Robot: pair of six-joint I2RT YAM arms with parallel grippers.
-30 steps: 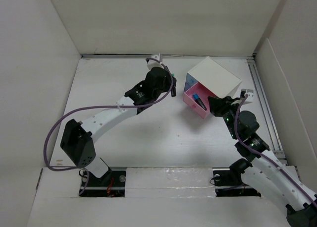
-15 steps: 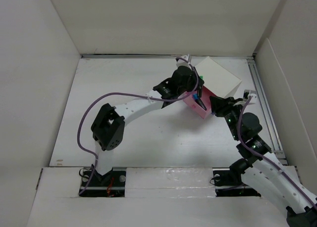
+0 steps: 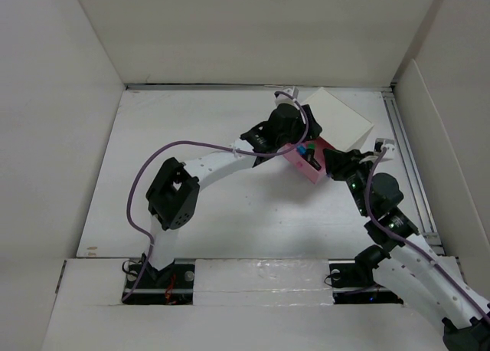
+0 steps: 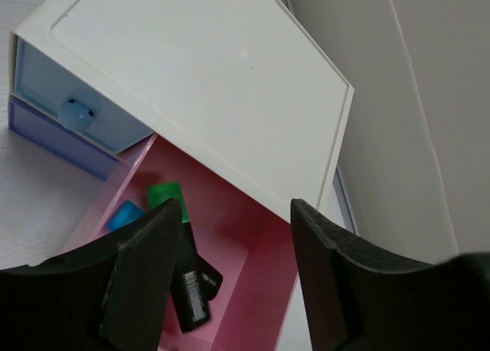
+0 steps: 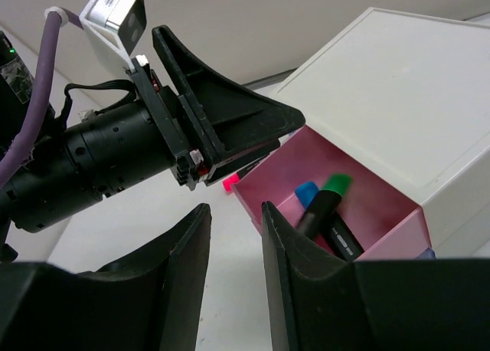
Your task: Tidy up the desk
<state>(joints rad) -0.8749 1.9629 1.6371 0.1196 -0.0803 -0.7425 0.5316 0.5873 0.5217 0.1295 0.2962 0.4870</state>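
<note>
Since a second ago the left arm has swung across the desk point(image 3: 253, 213), and its left gripper point(image 4: 236, 236) now hangs over the open pink drawer point(image 4: 253, 251) with jaws spread and nothing between them. A green-capped marker point(image 4: 170, 213) lies in that drawer beside a blue-capped marker point(image 5: 306, 194). The white drawer box point(image 3: 341, 121) sits at the desk's far right. At the drawer's near corner the right gripper point(image 5: 233, 213) waits, fingers apart, empty.
</note>
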